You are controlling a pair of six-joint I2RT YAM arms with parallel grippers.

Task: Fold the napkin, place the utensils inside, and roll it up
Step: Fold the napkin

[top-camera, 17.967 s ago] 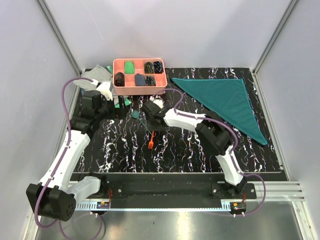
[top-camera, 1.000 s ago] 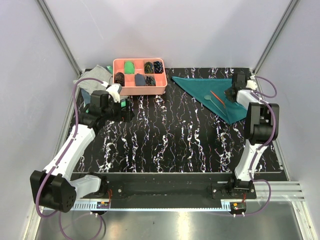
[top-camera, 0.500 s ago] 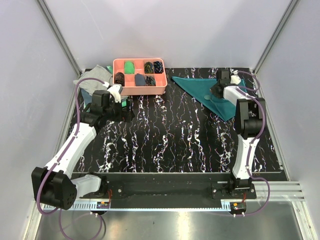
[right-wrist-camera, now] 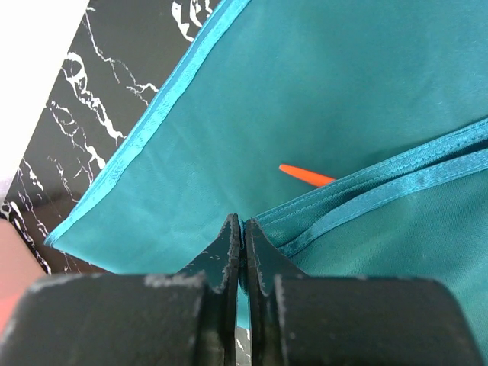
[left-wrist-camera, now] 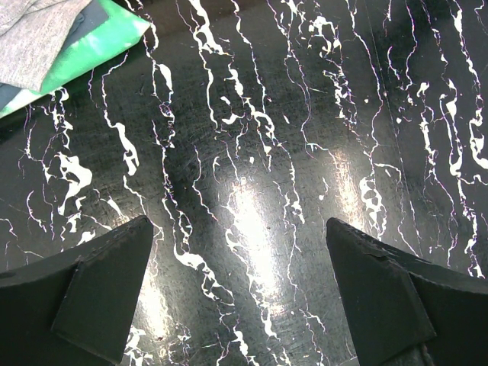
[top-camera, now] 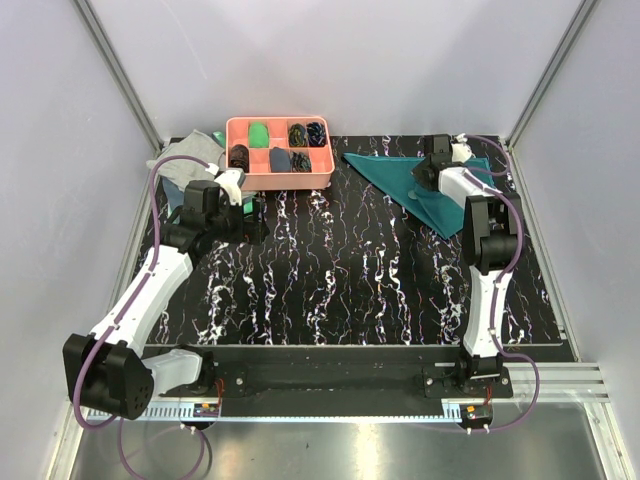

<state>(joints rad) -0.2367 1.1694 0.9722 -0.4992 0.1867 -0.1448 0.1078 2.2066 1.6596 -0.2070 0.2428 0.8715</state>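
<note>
The teal napkin [top-camera: 388, 173] lies at the table's back right, folded into a triangle. My right gripper [top-camera: 427, 174] is over it, shut on a hemmed edge of the napkin [right-wrist-camera: 328, 91], which is pulled over the layer beneath. Only the orange fork's tip [right-wrist-camera: 305, 175] sticks out from under that fold in the right wrist view. The spoon's round end still shows beside the fold. My left gripper [top-camera: 248, 214] hovers at the left, open, and in its own view the left gripper [left-wrist-camera: 240, 252] has only bare marbled table between its fingers.
A pink compartment tray [top-camera: 280, 179] with rolled cloths stands at the back, left of the napkin. A grey cloth [top-camera: 186, 157] and a bright green cloth [left-wrist-camera: 91, 47] lie at the back left, close to my left arm. Frame posts and white walls surround the table.
My right gripper has moved left and toward the back, dragging the napkin's edge over the fork and spoon, which showed on top a second ago. The left arm has barely moved.
</note>
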